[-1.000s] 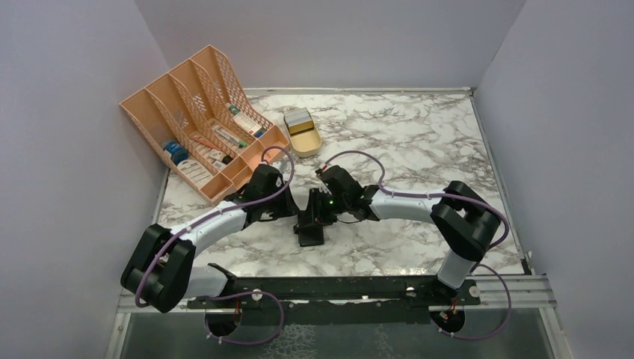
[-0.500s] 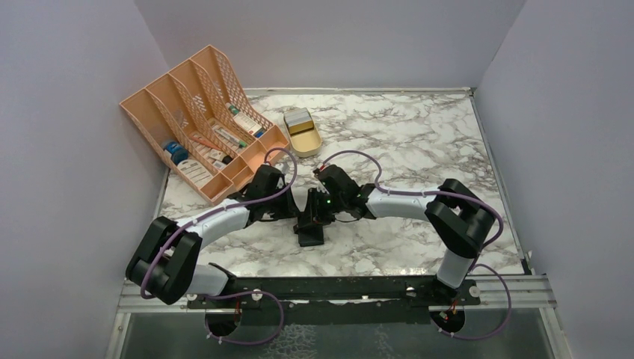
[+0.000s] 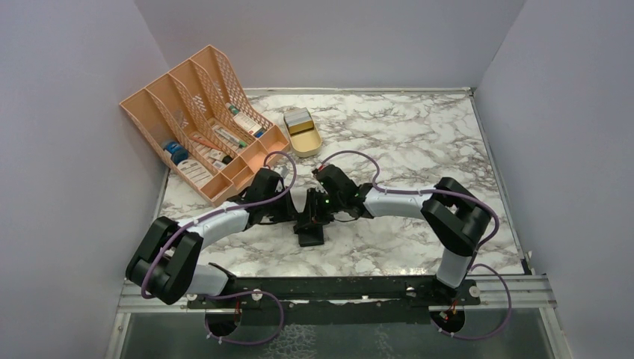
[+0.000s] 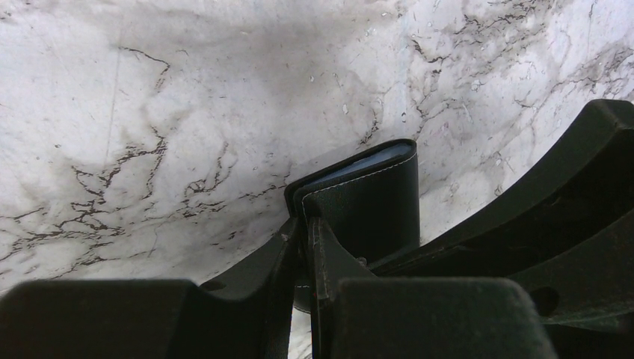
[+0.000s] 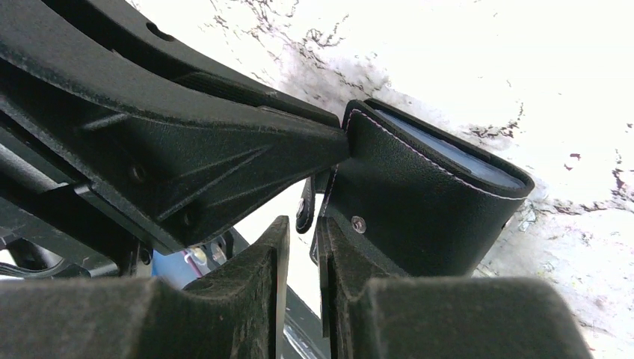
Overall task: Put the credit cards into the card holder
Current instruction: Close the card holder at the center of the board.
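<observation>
Card holder (image 4: 366,202) clamped in left pincer (image 4: 305,247), just beside right pincer (image 5: 303,254).

The left gripper (image 4: 306,233) was pinched tight on the near edge of a black leather card holder (image 4: 370,198) with white stitching and a blue-grey lining. Behind the holder lay the white, grey-veined marble table (image 4: 187,112), and just right of it was a curved black plastic part (image 4: 546,194).

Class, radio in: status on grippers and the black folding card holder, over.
Left gripper shut on edge of small black folding card holder. Right gripper nearly closed at its snap flap, grip unclear. Nothing in the way.
</observation>
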`<state>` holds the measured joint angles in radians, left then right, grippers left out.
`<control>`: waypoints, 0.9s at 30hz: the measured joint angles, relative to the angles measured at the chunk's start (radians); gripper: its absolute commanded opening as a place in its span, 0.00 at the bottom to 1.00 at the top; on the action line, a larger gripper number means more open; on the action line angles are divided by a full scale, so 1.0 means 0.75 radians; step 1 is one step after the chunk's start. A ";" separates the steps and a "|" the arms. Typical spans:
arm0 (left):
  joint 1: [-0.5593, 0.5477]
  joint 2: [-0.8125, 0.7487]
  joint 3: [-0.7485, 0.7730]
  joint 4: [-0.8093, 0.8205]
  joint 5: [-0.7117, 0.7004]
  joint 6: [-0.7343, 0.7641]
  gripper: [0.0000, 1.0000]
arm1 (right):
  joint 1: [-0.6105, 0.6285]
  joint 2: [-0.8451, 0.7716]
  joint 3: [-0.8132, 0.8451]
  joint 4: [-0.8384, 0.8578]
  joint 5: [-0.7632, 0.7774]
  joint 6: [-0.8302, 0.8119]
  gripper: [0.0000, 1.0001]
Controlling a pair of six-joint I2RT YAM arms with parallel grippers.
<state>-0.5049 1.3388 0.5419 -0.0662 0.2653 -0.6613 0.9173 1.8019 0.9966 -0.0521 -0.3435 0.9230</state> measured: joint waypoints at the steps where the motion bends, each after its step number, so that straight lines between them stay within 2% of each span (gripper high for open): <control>1: 0.000 0.000 -0.002 0.003 0.000 0.000 0.14 | 0.000 0.001 0.002 0.001 0.000 -0.001 0.20; 8: 0.000 0.000 -0.011 0.017 0.001 -0.001 0.14 | 0.000 0.014 0.005 0.000 0.001 -0.001 0.14; 12: 0.000 0.000 -0.013 0.019 0.001 -0.003 0.13 | 0.000 0.024 0.019 0.001 0.000 -0.001 0.01; 27: 0.000 0.000 -0.018 0.026 0.001 -0.003 0.13 | 0.000 -0.022 -0.035 -0.006 0.048 -0.005 0.01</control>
<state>-0.5049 1.3388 0.5282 -0.0463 0.2657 -0.6636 0.9173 1.7851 0.9703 -0.0563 -0.3077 0.9192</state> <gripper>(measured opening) 0.138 0.011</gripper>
